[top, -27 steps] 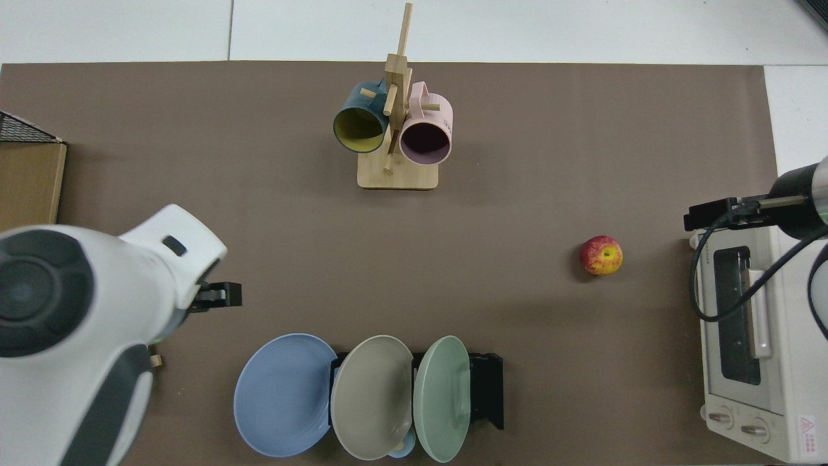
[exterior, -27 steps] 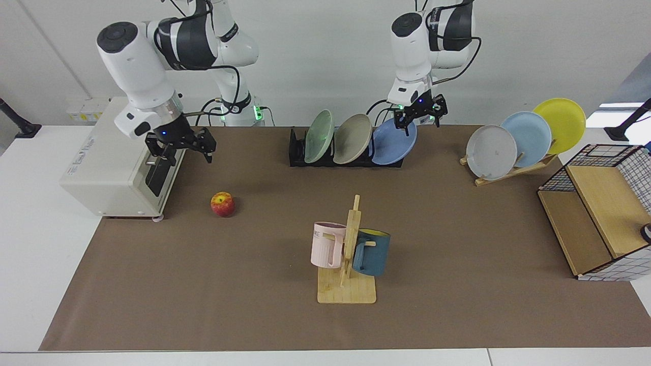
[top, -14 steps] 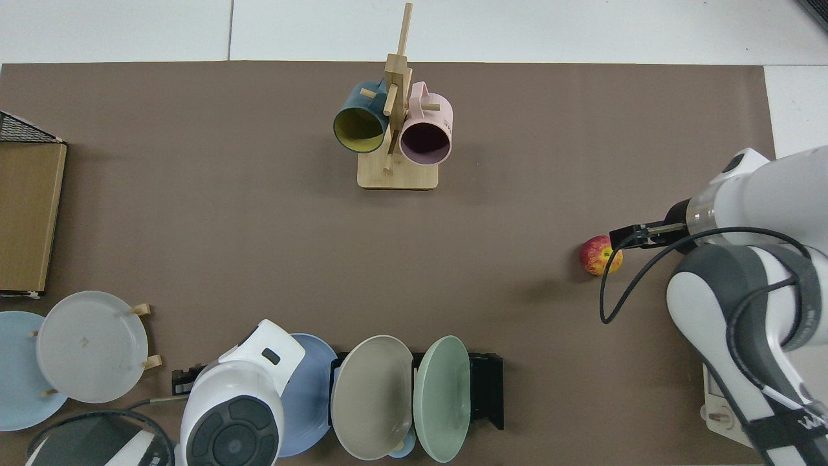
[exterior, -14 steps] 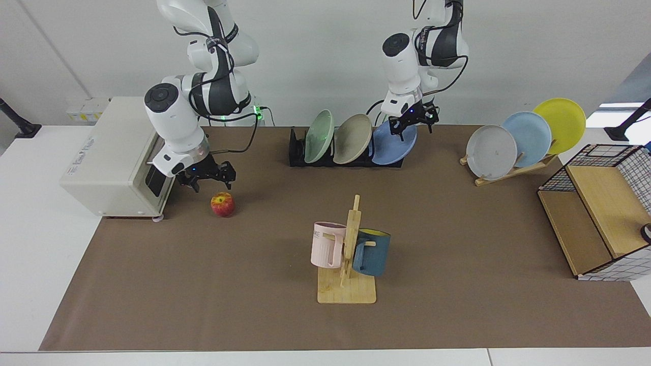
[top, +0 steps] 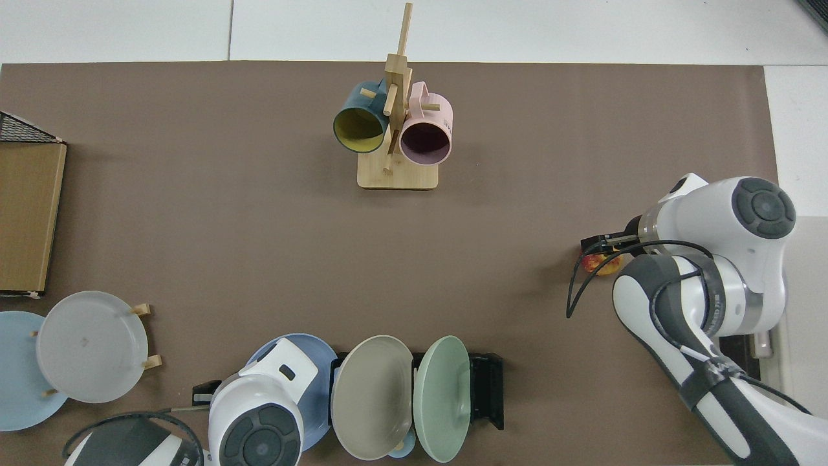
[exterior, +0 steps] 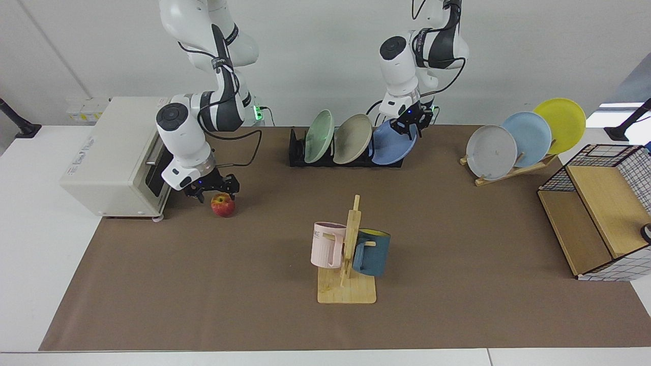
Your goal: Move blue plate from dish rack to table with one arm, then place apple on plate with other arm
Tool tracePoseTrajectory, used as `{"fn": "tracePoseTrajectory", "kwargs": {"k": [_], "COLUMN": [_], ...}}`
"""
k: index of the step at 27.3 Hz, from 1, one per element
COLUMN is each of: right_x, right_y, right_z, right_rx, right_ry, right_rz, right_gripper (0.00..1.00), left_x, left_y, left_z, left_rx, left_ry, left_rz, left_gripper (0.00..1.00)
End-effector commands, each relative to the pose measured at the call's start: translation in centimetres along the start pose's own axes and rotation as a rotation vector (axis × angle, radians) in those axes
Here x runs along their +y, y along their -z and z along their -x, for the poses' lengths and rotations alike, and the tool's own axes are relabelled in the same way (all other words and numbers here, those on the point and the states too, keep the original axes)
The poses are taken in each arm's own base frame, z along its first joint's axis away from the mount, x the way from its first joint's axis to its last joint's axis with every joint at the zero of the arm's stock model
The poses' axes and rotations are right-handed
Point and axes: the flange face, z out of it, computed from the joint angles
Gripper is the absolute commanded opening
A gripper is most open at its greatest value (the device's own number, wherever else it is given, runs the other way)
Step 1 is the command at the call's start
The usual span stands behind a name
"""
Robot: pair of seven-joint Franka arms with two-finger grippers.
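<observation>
The blue plate [exterior: 389,148] leans in the right-hand end of the black dish rack [exterior: 296,152], on the brown mat of the table [exterior: 457,244]. My left gripper [exterior: 410,123] is down at the plate's top rim, fingers closing on either side of it. From above, that arm's hand covers most of the blue plate [top: 320,362]. The apple [exterior: 223,205] lies on the mat in front of the toaster oven. My right gripper [exterior: 216,190] hangs open just over and behind it. In the top view the apple [top: 594,265] peeks out under the right gripper [top: 598,244].
A pale green plate [exterior: 319,136] and a beige plate [exterior: 352,138] share the dish rack. A toaster oven [exterior: 112,157] stands beside the apple. A wooden mug stand [exterior: 348,264] holds two mugs mid-table. A wooden rack of plates [exterior: 513,168] and a wire-and-wood shelf [exterior: 600,213] sit at the view's right.
My right arm has swung down from beside the oven to just over the apple. My left gripper has dropped and turned onto the blue plate's top rim. Plate and apple have not moved.
</observation>
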Motion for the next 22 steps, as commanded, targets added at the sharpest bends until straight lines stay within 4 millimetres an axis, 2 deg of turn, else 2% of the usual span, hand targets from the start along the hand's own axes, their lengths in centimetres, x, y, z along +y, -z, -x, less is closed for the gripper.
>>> {"fn": "tracePoseTrajectory", "kwargs": {"k": [1, 5, 8, 14, 20, 21, 22], "right_x": [-0.7, -0.7, -0.7, -0.5, -0.5, -0.4, -0.4], "right_y": [-1.8, -3.2, -4.0, -5.2, -5.8, -5.9, -6.0], "right_z": [-0.2, 0.0, 0.0, -0.1, -0.1, -0.1, -0.1], "right_rx": [0.011, 0.018, 0.013, 0.015, 0.009, 0.007, 0.006], "right_ry": [-0.004, -0.003, -0.002, 0.001, 0.001, 0.004, 0.009], "right_rz": [0.005, 0.008, 0.011, 0.014, 0.014, 0.014, 0.014], "right_gripper": [1.0, 1.0, 1.0, 1.0, 1.0, 0.95, 0.83], "left_x": [0.1, 1.5, 2.2, 1.8, -0.3, -0.8, -1.1], "left_y": [1.4, 4.4, 5.7, 7.9, 9.1, 9.5, 9.6], "left_z": [0.1, 0.6, 1.4, 1.2, -1.6, -2.5, -3.5], "left_rx": [-0.002, 0.029, 0.05, 0.108, 0.165, 0.177, 0.177], "left_ry": [0.047, 0.062, 0.081, 0.101, 0.123, 0.131, 0.137], "left_rz": [-0.002, -0.066, -0.144, -0.24, -0.313, -0.322, -0.325], "left_gripper": [0.0, 0.0, 0.0, 0.0, 0.0, 0.0, 0.0]}}
